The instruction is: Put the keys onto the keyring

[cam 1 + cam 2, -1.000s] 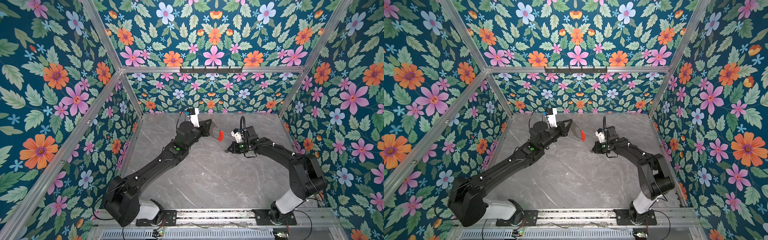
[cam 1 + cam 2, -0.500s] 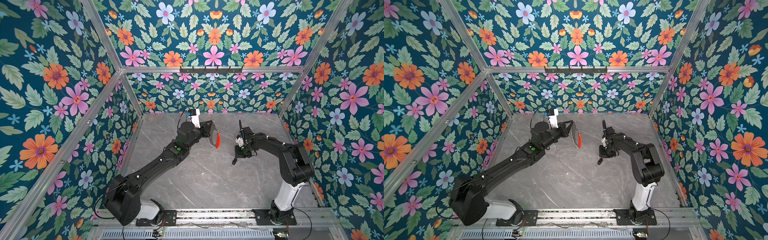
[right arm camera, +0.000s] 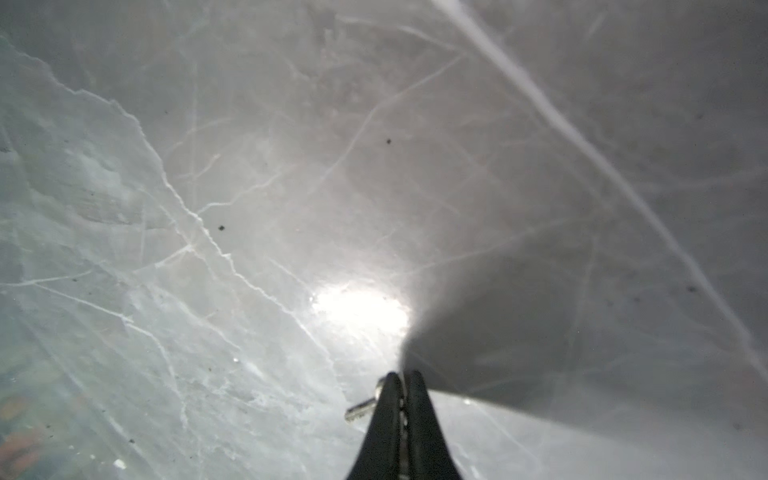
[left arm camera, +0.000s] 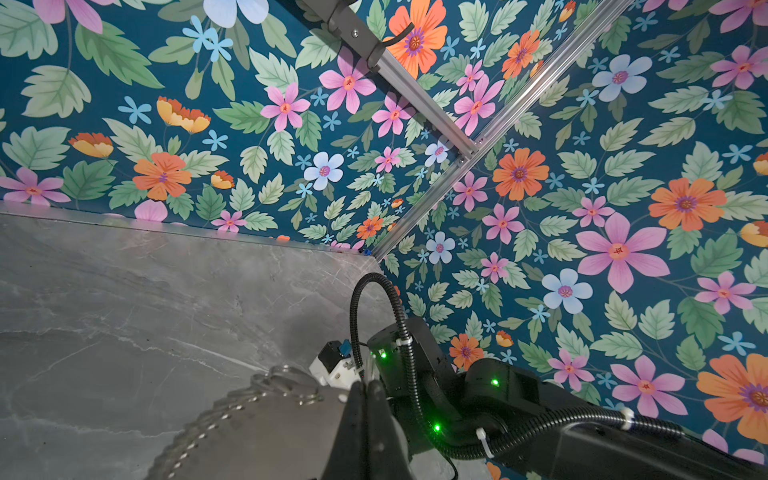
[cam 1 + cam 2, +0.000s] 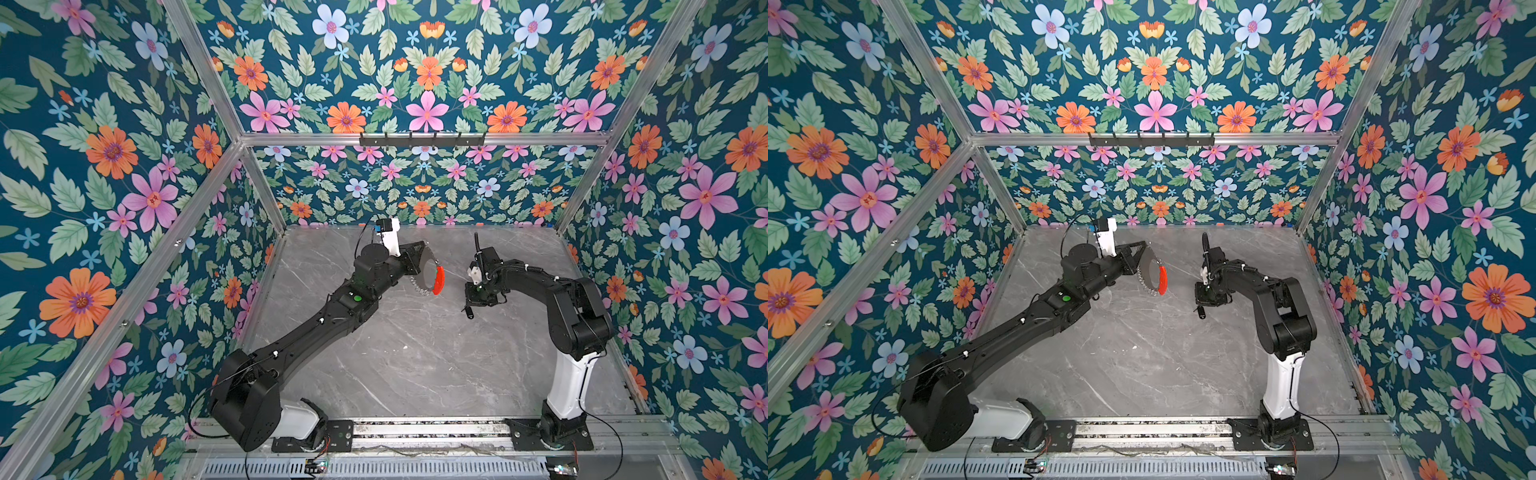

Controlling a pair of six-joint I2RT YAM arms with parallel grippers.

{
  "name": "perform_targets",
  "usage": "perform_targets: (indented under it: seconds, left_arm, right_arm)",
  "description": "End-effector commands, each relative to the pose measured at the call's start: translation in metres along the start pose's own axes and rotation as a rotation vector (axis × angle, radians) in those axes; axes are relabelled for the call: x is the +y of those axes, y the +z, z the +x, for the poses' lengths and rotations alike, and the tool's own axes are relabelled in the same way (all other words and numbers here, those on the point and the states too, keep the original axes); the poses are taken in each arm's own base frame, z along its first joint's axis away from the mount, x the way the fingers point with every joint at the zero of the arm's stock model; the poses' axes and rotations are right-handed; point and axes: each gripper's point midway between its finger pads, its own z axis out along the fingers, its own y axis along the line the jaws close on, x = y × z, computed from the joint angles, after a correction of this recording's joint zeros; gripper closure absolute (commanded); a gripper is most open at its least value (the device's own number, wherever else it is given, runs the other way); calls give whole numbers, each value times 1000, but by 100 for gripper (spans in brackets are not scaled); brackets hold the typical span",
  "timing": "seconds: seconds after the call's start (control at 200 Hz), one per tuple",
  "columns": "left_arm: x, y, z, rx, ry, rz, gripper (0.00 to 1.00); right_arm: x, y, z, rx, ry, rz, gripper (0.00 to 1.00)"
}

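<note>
My left gripper (image 5: 419, 261) is shut on the far edge of the keyring (image 5: 428, 277), a grey hoop with a red arc and small silver rings along its rim. It holds the hoop nearly on edge above the table. In the left wrist view the keyring (image 4: 257, 432) fills the space beside the closed jaws of the left gripper (image 4: 368, 384). To the right, my right gripper (image 5: 472, 301) points down at the table, apart from the hoop. Its jaws pinch one of the keys (image 3: 360, 408), whose silver blade sticks out sideways. The black fob (image 5: 468, 312) dangles below.
The grey marble table (image 5: 415, 357) is walled on three sides by floral panels. A black hook rail (image 5: 422, 140) sits high on the back wall. The aluminium base rail (image 5: 415, 428) runs along the front edge.
My right gripper has moved lower and tilted further toward straight down, carrying the black-fob key. My left gripper has held still with the keyring.
</note>
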Motion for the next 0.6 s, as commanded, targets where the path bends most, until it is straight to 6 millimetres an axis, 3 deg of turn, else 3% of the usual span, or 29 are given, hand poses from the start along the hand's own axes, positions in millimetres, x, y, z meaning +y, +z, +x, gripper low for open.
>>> perform_targets:
  seconds: [0.0,0.465,0.595]
  left_arm:
    - [-9,-3,-14,-49,7,32,100]
    - [-10,1,-12,-41,-1,38,100]
    - [-10,1,-11,-34,-5,39,100]
  right_arm:
    - [1,-6,-1,-13,0,-2,81]
    - [-4,-21,5,-109,114,-4,74]
    - [-3,-23,-1,-190,221,-115,73]
